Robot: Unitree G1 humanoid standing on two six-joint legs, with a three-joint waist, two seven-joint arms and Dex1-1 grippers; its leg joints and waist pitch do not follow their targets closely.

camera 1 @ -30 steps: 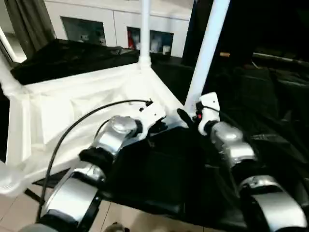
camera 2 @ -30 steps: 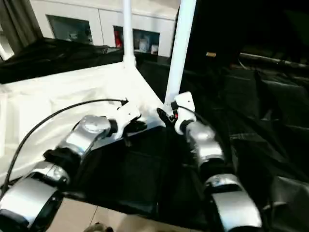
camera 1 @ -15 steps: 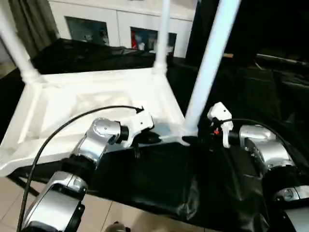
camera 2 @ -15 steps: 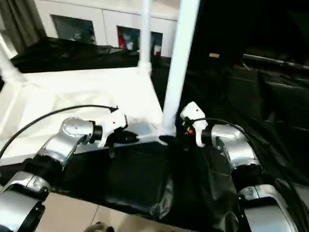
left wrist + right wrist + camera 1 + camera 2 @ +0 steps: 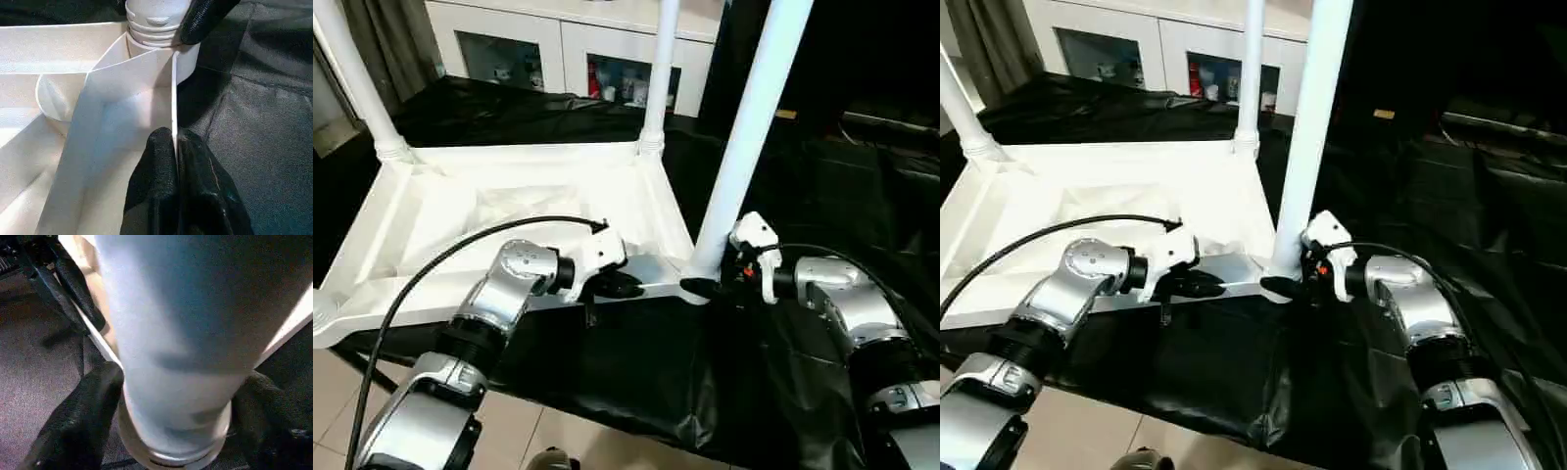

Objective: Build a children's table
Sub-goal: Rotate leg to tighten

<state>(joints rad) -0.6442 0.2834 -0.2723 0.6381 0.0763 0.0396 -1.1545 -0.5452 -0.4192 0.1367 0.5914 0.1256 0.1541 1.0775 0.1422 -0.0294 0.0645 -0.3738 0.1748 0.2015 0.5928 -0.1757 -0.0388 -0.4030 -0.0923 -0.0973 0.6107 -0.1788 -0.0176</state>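
Upside down on black sheeting, white table top (image 5: 509,211) lies centre-left. Left gripper (image 5: 176,152) pinches its near rim; right gripper (image 5: 176,431) clasps the base of the near-right leg (image 5: 749,137).

You have the children's table (image 5: 509,211) lying upside down at centre left of the frame on the counter (image 5: 636,362), four legs rising from its corners. The left pincer (image 5: 176,161) sits on its lower rim; the right pincer (image 5: 171,431) flanks the base of the near-right leg (image 5: 744,147). A cabinet (image 5: 568,54) stands behind, at the top.
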